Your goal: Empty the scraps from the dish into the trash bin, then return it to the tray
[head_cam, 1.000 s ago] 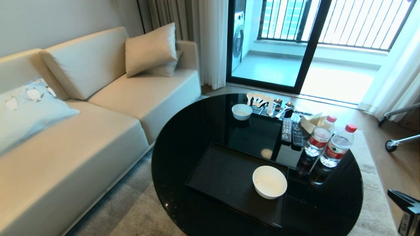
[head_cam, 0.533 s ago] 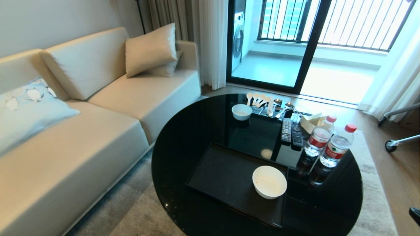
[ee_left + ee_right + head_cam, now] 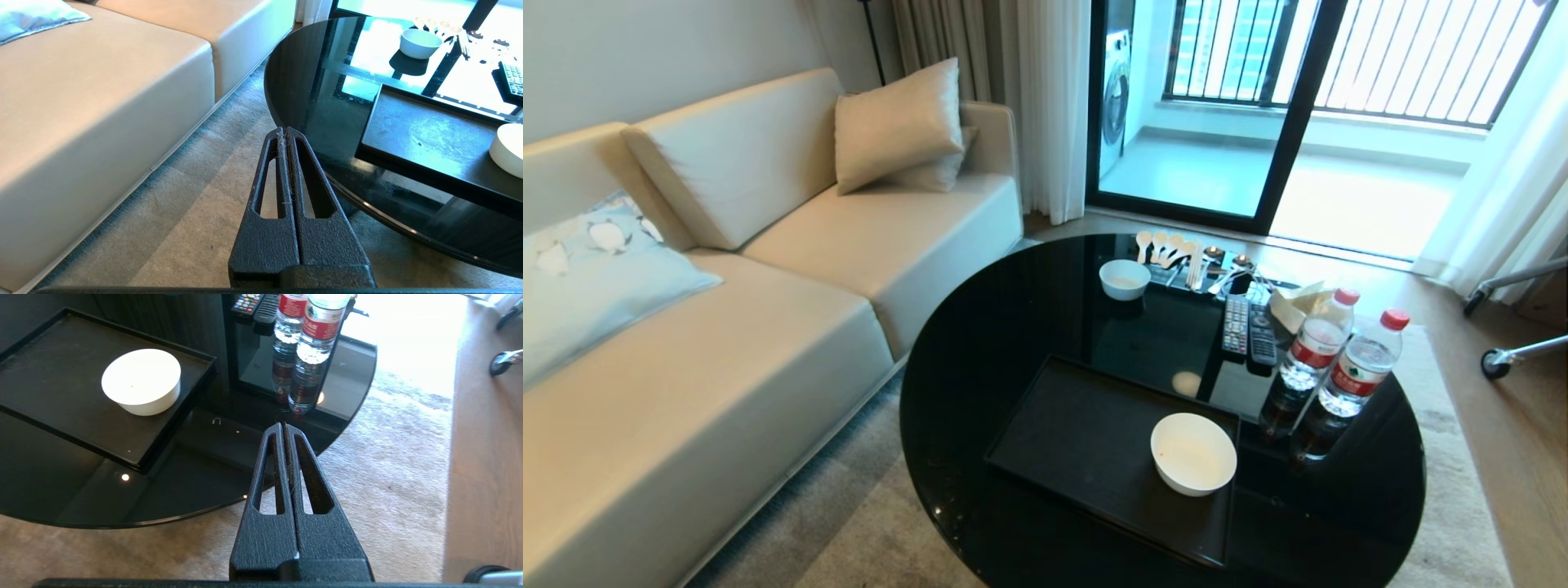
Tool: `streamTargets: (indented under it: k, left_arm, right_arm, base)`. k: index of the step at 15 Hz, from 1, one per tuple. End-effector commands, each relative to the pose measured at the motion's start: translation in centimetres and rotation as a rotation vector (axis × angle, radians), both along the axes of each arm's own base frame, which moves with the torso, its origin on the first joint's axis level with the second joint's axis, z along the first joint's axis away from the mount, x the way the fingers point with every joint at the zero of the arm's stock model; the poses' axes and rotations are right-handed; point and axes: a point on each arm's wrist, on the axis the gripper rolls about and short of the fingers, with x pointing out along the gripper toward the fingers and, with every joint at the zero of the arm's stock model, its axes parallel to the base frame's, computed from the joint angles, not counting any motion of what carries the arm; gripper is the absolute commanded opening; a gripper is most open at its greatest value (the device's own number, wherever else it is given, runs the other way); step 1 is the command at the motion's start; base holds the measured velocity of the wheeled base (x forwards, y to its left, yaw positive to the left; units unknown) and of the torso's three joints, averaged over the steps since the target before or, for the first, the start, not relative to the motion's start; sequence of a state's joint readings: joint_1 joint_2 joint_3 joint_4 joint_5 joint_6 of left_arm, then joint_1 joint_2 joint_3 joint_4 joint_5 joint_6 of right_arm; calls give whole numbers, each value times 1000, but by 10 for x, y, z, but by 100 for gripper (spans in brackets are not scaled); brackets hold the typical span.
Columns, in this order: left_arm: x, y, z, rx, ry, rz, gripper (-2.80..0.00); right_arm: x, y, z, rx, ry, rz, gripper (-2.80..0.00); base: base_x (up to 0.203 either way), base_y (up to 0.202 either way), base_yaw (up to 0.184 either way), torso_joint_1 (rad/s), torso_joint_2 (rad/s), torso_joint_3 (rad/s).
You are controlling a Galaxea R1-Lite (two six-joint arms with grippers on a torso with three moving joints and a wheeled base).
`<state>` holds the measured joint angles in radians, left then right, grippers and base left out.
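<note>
Black round table (image 3: 980,392) | dish (image 3: 1193,453) on tray (image 3: 1078,441) | bottles (image 3: 1339,359) beside

A round black glass table (image 3: 980,392) stands beside a cream sofa (image 3: 768,269) bearing a beige cushion (image 3: 897,122) and a pale blue cushion (image 3: 596,261). On the table's far part lie a smaller white bowl (image 3: 1125,278), a row of pale spoons (image 3: 1172,249) and two remote controls (image 3: 1250,331). Two red-capped water bottles (image 3: 1339,359) stand upright just beside each other near the table's right edge.
</note>
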<state>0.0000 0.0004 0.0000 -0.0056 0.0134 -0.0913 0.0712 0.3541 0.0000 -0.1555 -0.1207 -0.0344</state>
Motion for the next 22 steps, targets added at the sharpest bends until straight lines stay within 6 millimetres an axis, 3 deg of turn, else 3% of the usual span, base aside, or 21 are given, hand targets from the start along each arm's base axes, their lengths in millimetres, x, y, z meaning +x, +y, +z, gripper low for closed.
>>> streamTargets:
  k: [1, 3, 8, 22]
  left_arm:
    - [0, 0, 0, -1, -1, 0, -280]
    - [0, 0, 0, -1, -1, 0, -280]
    - [0, 0, 0, -1, -1, 0, -280]
    - [0, 0, 0, -1, -1, 0, -280]
  right_arm:
    - [-5, 0, -1, -20, -31, -46, -280]
    - [-12, 2, -9, -21, -23, 13, -280]
    - [-32, 3, -18, -26, -199, 106, -280]
    - [-32, 3, -18, -6, -200, 106, -280]
  base:
    - [0, 0, 0, 0, 0, 0]
    - [0, 0, 0, 0, 0, 0]
    - [0, 0, 0, 0, 0, 0]
    - [0, 0, 0, 0, 0, 0]
